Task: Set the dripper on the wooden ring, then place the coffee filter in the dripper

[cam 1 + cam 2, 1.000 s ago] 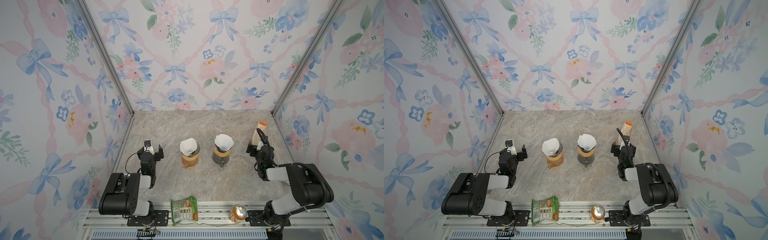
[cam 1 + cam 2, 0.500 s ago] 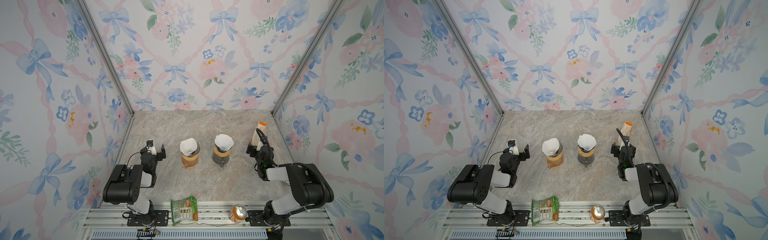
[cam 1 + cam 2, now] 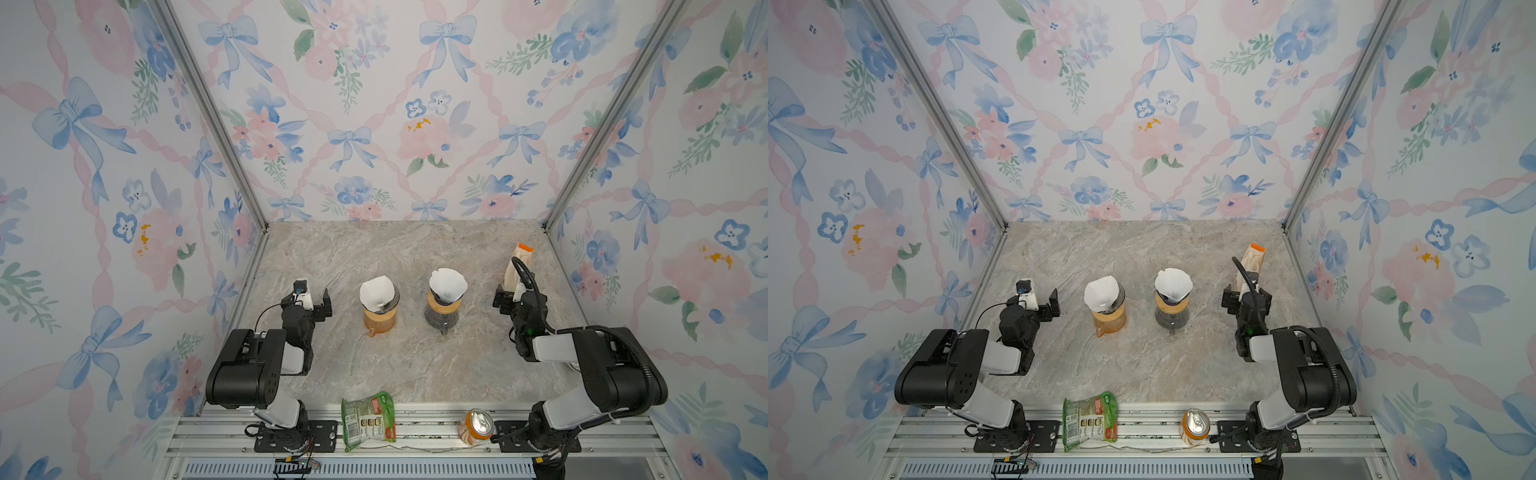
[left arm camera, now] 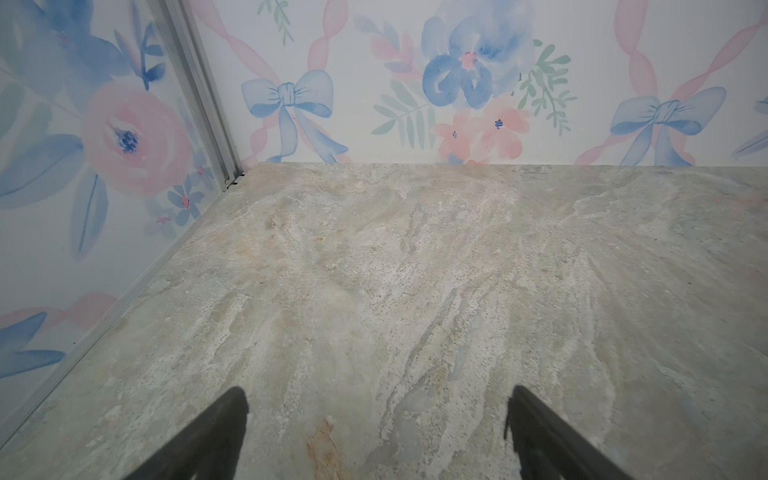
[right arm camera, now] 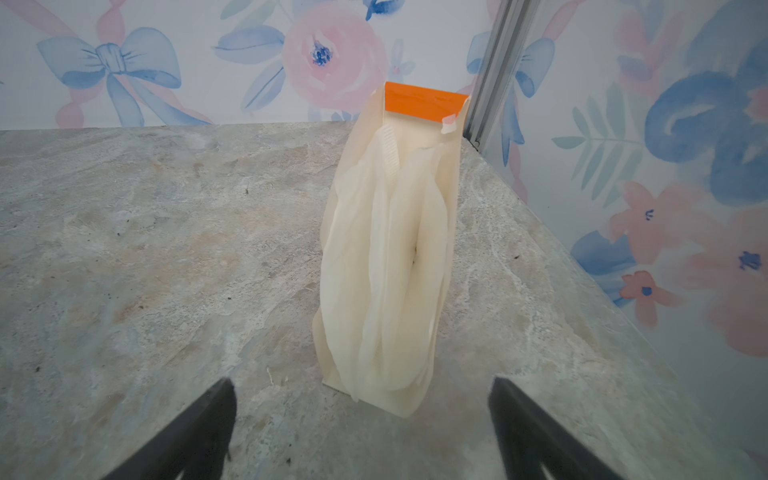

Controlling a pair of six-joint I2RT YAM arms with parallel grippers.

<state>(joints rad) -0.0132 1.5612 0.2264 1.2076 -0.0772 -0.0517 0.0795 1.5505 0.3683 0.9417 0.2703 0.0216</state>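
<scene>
At the table's [image 3: 415, 365] nine o'clock the left gripper [image 4: 377, 405] hangs spread and empty over bare stone; nearer the centre a white coffee filter [image 3: 376, 291] stands tilted in the amber dripper [image 3: 379, 318], and at its three o'clock a second filter [image 3: 448, 284] sits in the wood-collared dripper [image 3: 444, 306]. At the table's three o'clock the right gripper [image 5: 362, 388] is spread too, holding nothing, with the orange-topped filter packet [image 5: 390, 257] upright at its twelve o'clock. Placing looks done; any next move would be pressing the tilted filter squarely down
</scene>
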